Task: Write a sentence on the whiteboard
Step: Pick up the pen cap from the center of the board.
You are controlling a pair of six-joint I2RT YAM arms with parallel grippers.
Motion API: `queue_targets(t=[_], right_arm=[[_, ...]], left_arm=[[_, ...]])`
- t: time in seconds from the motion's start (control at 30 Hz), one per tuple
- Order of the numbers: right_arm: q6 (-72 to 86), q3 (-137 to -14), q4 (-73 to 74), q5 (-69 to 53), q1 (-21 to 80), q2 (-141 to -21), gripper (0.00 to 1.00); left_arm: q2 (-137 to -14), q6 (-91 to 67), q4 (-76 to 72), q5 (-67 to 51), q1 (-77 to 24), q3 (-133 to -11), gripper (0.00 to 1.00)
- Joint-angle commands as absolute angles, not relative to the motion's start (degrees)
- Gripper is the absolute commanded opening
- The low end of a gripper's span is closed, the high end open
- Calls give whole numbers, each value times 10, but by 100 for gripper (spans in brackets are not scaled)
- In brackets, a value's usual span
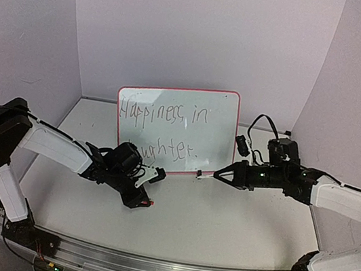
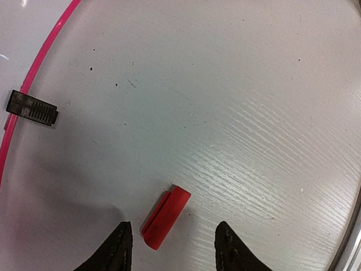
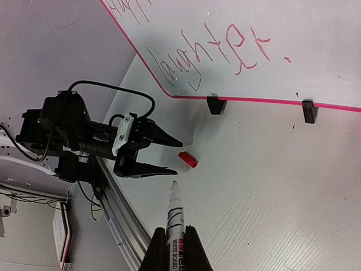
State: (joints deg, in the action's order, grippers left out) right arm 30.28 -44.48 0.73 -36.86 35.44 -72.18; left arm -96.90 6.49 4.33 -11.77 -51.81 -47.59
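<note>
Sentence [image 1: 170,113] reads complete in two lines on the whiteboard [image 1: 216,148], which stands upright beyond both hands. The writing looks done; the step in hand is probably recapping. Left hand [image 3: 180,158] hangs low over the surface, fingers moderately apart and holding nothing. Red cap [image 2: 166,218] lies flat between and just ahead of the fingertips, touching neither, nearer one finger than the other. The cap's long axis runs roughly along the fingers' reach, slanted a little off it, so a squeeze would fall across its narrow width. The left hand is by far the nearer to it. Right hand [image 3: 174,240] is clamped on the marker [image 3: 175,209], whose bare tip points toward the left hand and the cap, close but apart. Left arm pose: forearm low and stretched inward, wrist pitched down over the cap. Right arm reaches in low from the opposite side, its hand higher than the left one. Cannot tell whether the left fingertips touch the surface.
</note>
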Motion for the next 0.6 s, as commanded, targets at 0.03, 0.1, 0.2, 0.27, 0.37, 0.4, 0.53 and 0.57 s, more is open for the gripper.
queue_targets(t=[0.03, 0.1, 0.2, 0.27, 0.37, 0.4, 0.53, 0.57], right_arm=[[301, -441, -1, -361, 356, -716, 0], [302, -441, -1, -361, 356, -718, 0], [302, -441, -1, -361, 356, -720, 0], [303, -441, -1, -363, 356, -722, 0], [304, -441, -1, -365, 356, -723, 0], [305, -441, -2, -365, 356, -723, 0], [306, -440, -6, -365, 356, -723, 0], [306, -440, -7, -365, 356, -723, 0]], left_arm=[[-983, 83, 39, -117, -519, -501, 45], [-985, 82, 40, -122, -519, -497, 41], [-987, 82, 48, -122, -520, -495, 39], [-989, 82, 50, -121, -520, -492, 38], [-992, 83, 50, -114, -520, -490, 38], [-992, 83, 50, -114, -520, -490, 38], [-999, 82, 49, -103, -519, -493, 40], [-1001, 82, 49, -103, -519, -494, 40]])
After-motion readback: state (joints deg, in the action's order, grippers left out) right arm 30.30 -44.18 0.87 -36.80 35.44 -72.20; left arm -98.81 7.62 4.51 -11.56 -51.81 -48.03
